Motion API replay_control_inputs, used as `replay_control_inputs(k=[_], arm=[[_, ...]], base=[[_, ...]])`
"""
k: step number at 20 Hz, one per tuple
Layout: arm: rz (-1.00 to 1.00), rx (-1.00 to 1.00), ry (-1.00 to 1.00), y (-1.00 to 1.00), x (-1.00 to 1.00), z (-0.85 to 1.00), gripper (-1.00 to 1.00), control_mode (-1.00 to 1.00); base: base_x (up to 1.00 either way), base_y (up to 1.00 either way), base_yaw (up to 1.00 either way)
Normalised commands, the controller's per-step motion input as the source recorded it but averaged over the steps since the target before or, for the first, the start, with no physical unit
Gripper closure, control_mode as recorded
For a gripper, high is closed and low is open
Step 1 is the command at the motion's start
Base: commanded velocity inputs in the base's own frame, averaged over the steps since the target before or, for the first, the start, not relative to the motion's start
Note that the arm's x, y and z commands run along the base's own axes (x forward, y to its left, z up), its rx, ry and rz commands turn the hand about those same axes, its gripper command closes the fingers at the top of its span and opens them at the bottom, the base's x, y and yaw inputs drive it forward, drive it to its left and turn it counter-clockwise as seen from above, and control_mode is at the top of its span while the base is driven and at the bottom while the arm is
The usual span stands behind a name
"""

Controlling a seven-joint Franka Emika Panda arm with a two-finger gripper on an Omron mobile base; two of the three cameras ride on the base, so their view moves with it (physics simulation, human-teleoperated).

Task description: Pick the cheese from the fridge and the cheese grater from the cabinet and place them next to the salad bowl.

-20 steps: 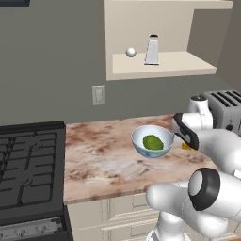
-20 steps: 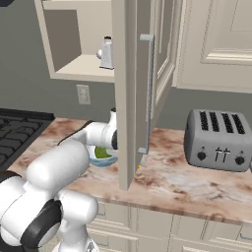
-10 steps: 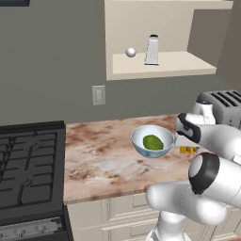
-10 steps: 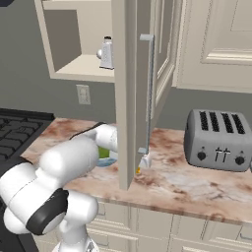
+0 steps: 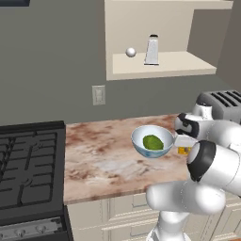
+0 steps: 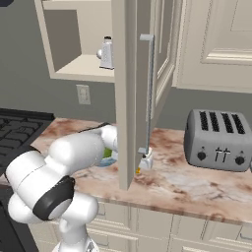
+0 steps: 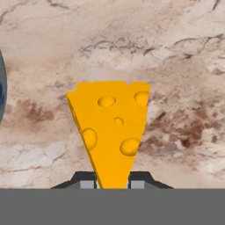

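Orange cheese (image 7: 110, 132) pinched in my end effector (image 7: 112, 182) | low over table, right of salad bowl (image 5: 152, 140) | risk: I release early, wedge tips toward table's front edge.

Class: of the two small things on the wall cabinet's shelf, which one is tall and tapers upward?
The cheese grater: grey metal, upright, narrowing toward a dark handle on top. The white ball to its left in the left base view is round and low.
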Motion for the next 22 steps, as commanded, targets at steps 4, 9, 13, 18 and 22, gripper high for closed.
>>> replay_control_inputs(k=[4, 9, 13, 18, 22], arm=[[0.00, 0.00, 0.01, 0.00, 0.11, -0.16, 1.00, -1.00], [0.00, 0.00, 0.00, 0.00, 0.25, -0.12, 1.00, -1.00], [0.00, 0.00, 0.01, 0.00, 0.22, -0.17, 1.00, -1.00], [0.00, 0.00, 0.00, 0.03, 0.00, -0.23, 1.00, -1.00], [0.00, 0.00, 0.00, 0.13, -0.06, -0.28, 1.00, -1.00]], base=[[0.00, 0.00, 0.00], [0.00, 0.00, 0.00], [0.00, 0.00, 0.00], [0.00, 0.00, 0.00], [0.00, 0.00, 0.00]])
